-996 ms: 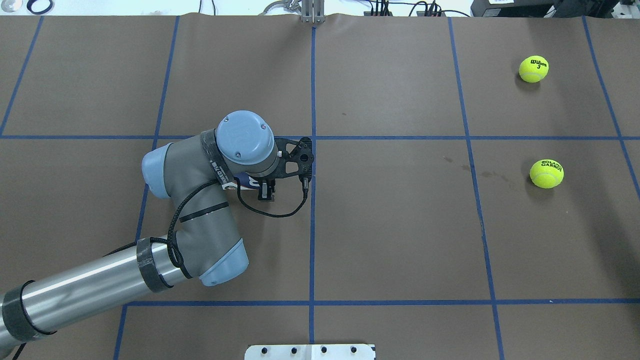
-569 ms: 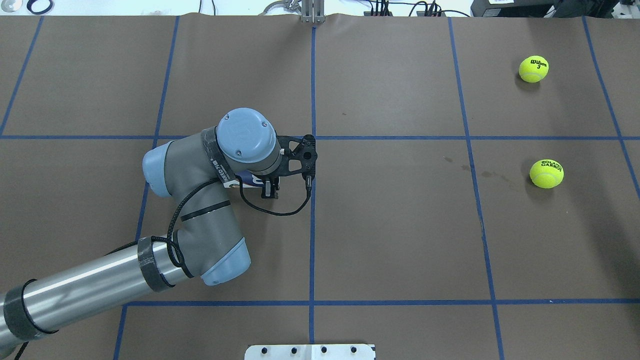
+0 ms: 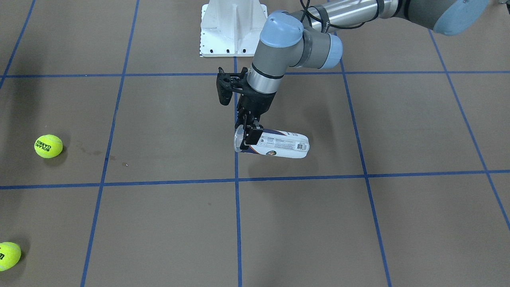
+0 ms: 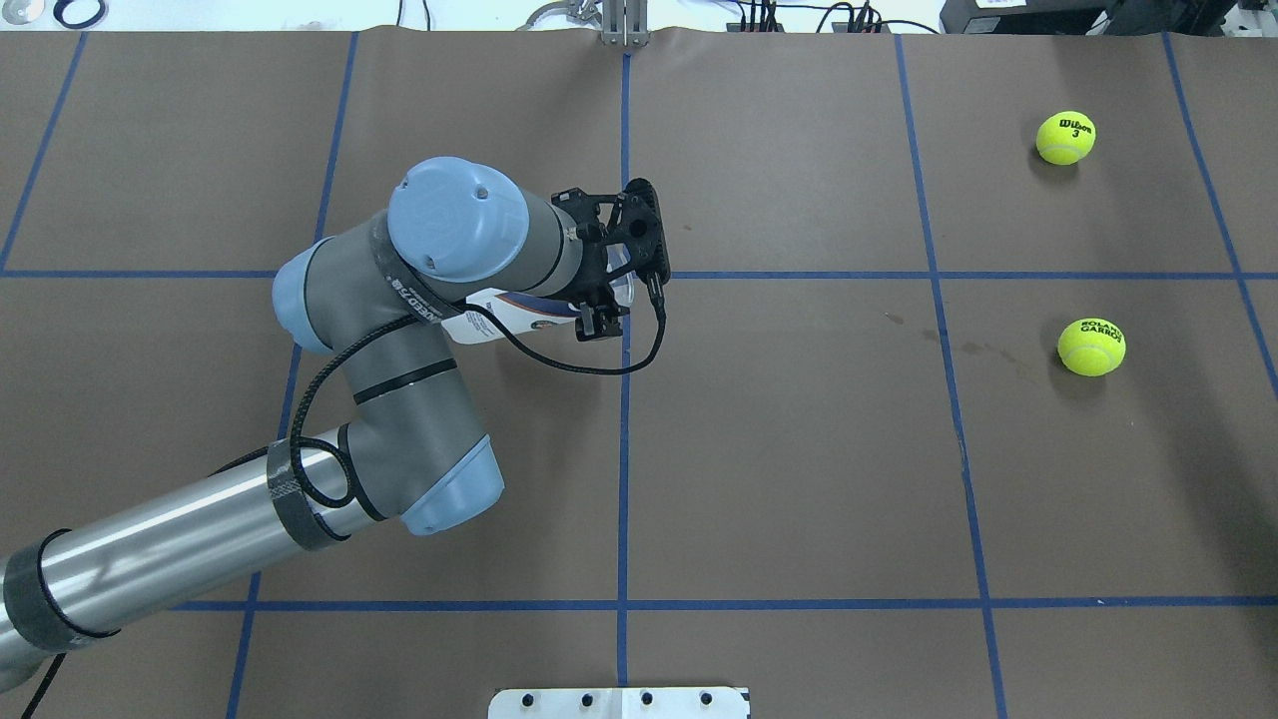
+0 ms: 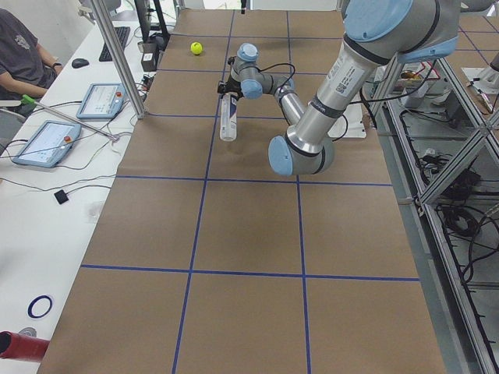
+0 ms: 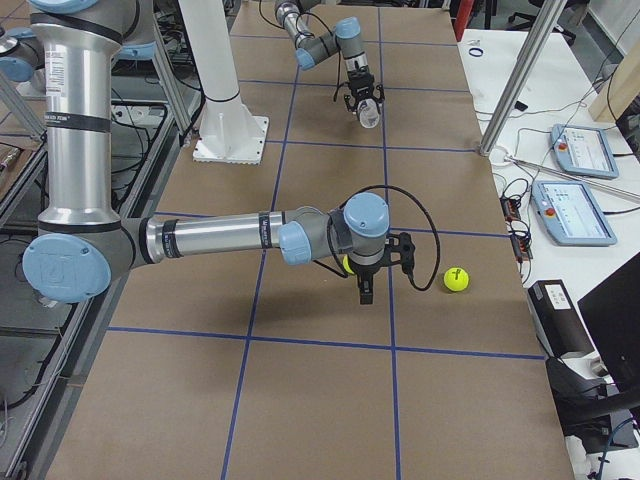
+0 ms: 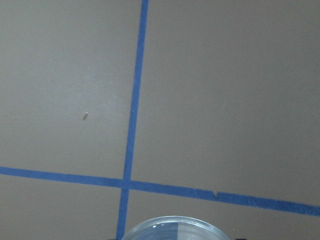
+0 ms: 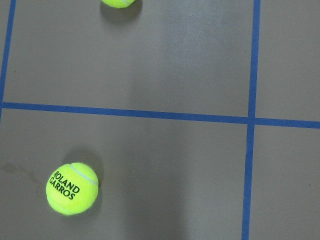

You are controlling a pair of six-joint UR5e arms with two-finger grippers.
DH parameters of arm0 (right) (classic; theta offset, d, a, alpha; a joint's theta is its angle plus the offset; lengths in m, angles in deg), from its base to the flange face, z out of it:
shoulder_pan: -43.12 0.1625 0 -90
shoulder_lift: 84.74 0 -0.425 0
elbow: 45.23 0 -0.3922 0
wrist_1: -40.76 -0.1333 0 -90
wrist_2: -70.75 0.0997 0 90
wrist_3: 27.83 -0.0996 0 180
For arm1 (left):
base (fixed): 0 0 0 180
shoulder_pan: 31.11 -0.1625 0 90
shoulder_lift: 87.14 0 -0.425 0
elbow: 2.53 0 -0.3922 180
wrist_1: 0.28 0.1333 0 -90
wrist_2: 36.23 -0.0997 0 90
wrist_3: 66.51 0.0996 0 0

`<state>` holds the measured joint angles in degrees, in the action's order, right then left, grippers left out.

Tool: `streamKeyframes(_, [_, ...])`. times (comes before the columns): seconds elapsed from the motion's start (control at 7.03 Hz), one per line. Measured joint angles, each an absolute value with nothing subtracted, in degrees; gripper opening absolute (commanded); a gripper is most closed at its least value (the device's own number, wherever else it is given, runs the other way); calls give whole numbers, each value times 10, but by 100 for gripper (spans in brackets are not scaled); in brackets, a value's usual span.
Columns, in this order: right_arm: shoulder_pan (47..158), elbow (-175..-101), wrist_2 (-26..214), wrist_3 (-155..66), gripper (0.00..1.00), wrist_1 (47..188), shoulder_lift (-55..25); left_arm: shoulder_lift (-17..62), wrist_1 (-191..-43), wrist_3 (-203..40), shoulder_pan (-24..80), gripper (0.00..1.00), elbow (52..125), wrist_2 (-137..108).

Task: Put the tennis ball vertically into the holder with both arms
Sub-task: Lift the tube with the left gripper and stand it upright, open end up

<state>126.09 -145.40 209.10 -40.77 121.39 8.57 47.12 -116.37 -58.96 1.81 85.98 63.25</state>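
Observation:
My left gripper (image 3: 251, 133) is shut on the holder (image 3: 279, 145), a clear can with a navy-and-white label, gripping it near its open end. The can hangs roughly level above the table, shown in the overhead view (image 4: 509, 315) and the left side view (image 5: 227, 117). Its clear rim (image 7: 175, 227) fills the bottom of the left wrist view. Two yellow tennis balls lie at the table's right: a Roland Garros ball (image 4: 1091, 347) and a Wilson ball (image 4: 1065, 138). My right gripper (image 6: 365, 290) hovers over the Roland Garros ball (image 8: 72, 188); I cannot tell whether it is open.
The white metal base (image 3: 233, 28) stands at the robot's edge of the table. Blue tape lines grid the brown table (image 4: 799, 449). A seated operator (image 5: 19, 47) and tablets (image 5: 47, 144) are beyond the far edge.
My left arm has lifted the can off the table and carried it away from the robot, toward the far blue line. The balls have not moved.

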Motion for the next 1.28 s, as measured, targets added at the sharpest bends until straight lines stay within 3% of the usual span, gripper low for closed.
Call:
streamKeyframes(0.57, [1261, -1466, 2092, -407, 100, 1213, 78, 456, -1450, -815, 24, 69, 840, 632])
streamKeyframes(0.71, [1261, -1471, 2092, -407, 100, 1213, 76, 450, -1544, -866, 24, 74, 821, 631])
streamKeyframes(1.28, [1261, -1466, 2092, -407, 100, 1170, 62, 433, -1818, -937, 23, 69, 763, 616])
